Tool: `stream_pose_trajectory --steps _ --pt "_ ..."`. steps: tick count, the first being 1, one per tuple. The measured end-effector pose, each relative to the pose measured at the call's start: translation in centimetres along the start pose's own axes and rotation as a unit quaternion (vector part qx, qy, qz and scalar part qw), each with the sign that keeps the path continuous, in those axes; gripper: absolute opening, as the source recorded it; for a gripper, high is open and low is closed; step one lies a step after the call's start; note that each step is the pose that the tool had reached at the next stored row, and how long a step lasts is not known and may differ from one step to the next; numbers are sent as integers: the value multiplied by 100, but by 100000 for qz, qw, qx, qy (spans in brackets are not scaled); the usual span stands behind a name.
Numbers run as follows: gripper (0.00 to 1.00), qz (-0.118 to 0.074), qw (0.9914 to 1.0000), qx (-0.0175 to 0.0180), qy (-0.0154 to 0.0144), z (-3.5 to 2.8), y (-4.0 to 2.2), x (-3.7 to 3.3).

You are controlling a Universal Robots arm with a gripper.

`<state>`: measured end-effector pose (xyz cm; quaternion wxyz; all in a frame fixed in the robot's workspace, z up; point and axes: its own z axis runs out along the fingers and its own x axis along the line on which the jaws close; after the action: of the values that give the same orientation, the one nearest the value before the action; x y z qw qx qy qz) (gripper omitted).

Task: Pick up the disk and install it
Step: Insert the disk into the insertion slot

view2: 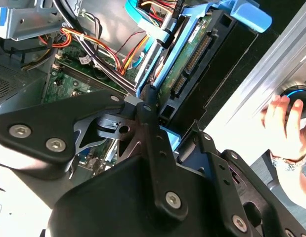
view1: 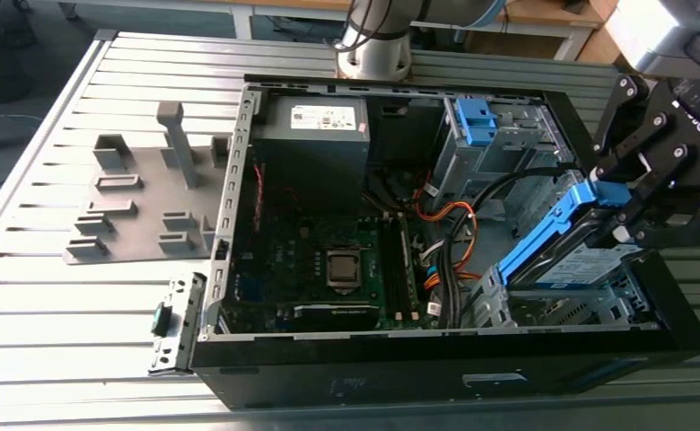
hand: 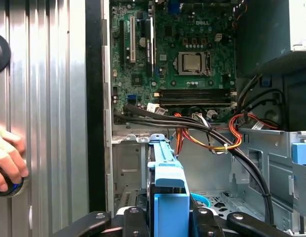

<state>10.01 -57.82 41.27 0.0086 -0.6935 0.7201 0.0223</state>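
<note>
The disk (view1: 580, 265), a silver drive with a white label in a blue carrier frame, hangs tilted over the drive cage (view1: 565, 310) at the front corner of the open computer case (view1: 446, 382), on the exterior view's right. My gripper (view1: 623, 202) is shut on the carrier's upper blue end. In the first wrist view the disk (hand: 167, 173) stands edge-on between my gripper's (hand: 167, 219) black fingers (hand: 134, 217). In the second wrist view the disk's (view2: 192, 54) connector side shows, with the gripper (view2: 167, 123) clamped around its edge.
Inside the case lie a motherboard (view1: 338, 260), a grey power supply (view1: 314, 135), cable bundles (view1: 458, 224) and a blue bracket (view1: 476, 121). A grey fixture plate (view1: 146, 206) with pegs sits on the slatted table. A person's hand (view2: 284, 123) rests on a round knob beside the case.
</note>
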Motion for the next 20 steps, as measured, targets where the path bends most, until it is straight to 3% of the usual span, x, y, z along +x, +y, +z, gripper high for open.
stream_pose_trajectory --steps 6,7,13,14,16,17,19,20 --pt "37 -4 100000 2 1 2 0 0" --pt "44 -2 100000 0 -4 3 0 0" --pt "44 -1 100000 -1 -9 5 0 0" --pt "42 -2 100000 1 -9 5 0 0" --pt "30 0 100000 1 -5 6 0 0" --pt "30 0 100000 1 -6 6 0 0" --pt "18 -2 100000 -1 -6 7 0 0" --pt "18 0 100000 2 -7 7 0 0"
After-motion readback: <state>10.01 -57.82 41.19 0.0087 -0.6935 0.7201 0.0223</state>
